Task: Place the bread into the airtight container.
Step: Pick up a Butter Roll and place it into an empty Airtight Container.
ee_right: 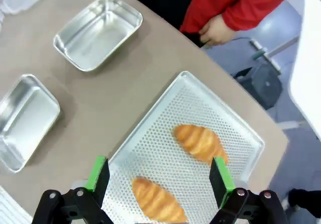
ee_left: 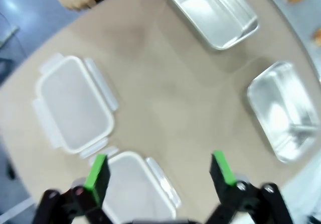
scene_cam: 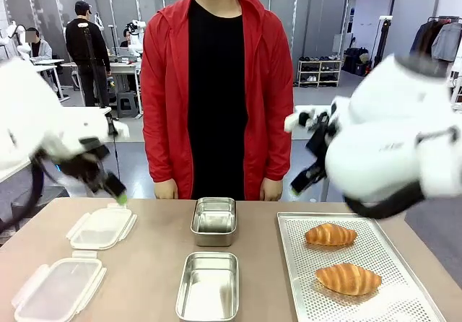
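Observation:
Two golden bread rolls [scene_cam: 330,235] [scene_cam: 348,279] lie on a perforated metal tray [scene_cam: 411,297] at the right. In the middle stand two open steel airtight containers, one far [scene_cam: 214,219] and one near [scene_cam: 208,286]. Their clear clip lids [scene_cam: 101,228] [scene_cam: 58,287] lie at the left. My left gripper [scene_cam: 115,190] hovers open above the far lid; its wrist view has the gripper [ee_left: 159,171] over the lids [ee_left: 75,103]. My right gripper [scene_cam: 299,185] hangs open above the tray's far left corner. Its wrist view shows the gripper [ee_right: 159,174] over the rolls [ee_right: 200,142] [ee_right: 158,201].
A person in a red jacket stands at the far edge, hands [scene_cam: 166,189] [scene_cam: 271,189] resting at the table rim behind the far container. Bare tabletop [scene_cam: 151,264] lies between the lids and the containers.

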You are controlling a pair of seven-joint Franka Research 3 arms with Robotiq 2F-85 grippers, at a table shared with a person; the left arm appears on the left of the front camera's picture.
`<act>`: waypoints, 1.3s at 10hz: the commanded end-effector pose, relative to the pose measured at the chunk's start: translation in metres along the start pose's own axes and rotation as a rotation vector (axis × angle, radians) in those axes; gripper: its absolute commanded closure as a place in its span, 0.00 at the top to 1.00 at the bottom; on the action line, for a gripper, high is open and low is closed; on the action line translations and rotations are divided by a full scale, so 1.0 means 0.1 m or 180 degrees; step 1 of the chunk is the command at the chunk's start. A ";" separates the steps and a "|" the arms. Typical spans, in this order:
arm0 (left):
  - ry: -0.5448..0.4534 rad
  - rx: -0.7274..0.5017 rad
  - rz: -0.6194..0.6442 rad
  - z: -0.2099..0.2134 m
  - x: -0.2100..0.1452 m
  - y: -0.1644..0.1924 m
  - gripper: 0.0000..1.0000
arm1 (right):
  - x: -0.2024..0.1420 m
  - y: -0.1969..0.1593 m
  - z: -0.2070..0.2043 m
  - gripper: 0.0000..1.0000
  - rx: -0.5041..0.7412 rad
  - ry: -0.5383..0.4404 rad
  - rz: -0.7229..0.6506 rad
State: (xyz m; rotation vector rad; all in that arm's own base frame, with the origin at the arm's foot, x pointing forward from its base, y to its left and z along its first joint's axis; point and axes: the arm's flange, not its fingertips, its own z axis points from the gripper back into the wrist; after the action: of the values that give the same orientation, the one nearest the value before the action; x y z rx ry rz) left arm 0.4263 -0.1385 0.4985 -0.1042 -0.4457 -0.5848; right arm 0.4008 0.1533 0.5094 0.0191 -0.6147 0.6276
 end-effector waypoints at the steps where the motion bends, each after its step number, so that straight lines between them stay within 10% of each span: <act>1: 0.0120 -0.0035 -0.0050 0.76 0.28 0.26 1.00 | 0.13 -0.21 0.72 1.00 0.0034 0.0319 0.0063; 7: -0.0410 -0.0416 -0.0234 3.11 -0.06 0.49 1.00 | -0.52 -0.46 2.96 1.00 0.0256 -0.0075 -0.0082; 13: -0.0556 -0.0305 -0.0268 3.50 -0.35 0.42 1.00 | -0.79 -0.61 3.44 1.00 0.0153 -0.0142 -0.0173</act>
State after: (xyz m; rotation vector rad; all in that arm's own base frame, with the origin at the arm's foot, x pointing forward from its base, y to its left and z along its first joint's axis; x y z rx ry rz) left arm 0.2877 -0.0065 0.7972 -0.2246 -0.5904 -0.6843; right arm 0.2048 -0.0123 0.7578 0.1006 -0.6361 0.5819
